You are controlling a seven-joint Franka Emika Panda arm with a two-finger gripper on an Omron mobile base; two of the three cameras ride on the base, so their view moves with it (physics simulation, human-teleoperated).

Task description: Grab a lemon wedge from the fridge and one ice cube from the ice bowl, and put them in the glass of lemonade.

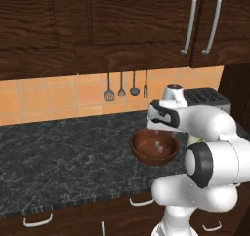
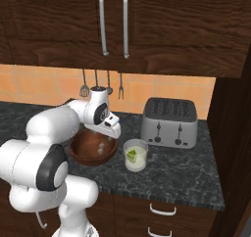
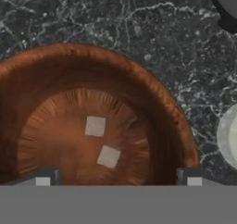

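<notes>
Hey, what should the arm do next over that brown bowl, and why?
Probably lower straight down onto one ice cube. The end effector hangs open above the ice bowl, two cubes lie loose inside it, and the lemon wedge already sits in the glass of lemonade.

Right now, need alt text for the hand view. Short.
Looking down into a round, glossy reddish-brown bowl on a dark speckled stone counter, with two small pale square ice cubes lying apart on its floor. The open gripper hangs above the bowl, its two dark finger tips set wide. A pale round glass rim shows at the right edge.
</notes>
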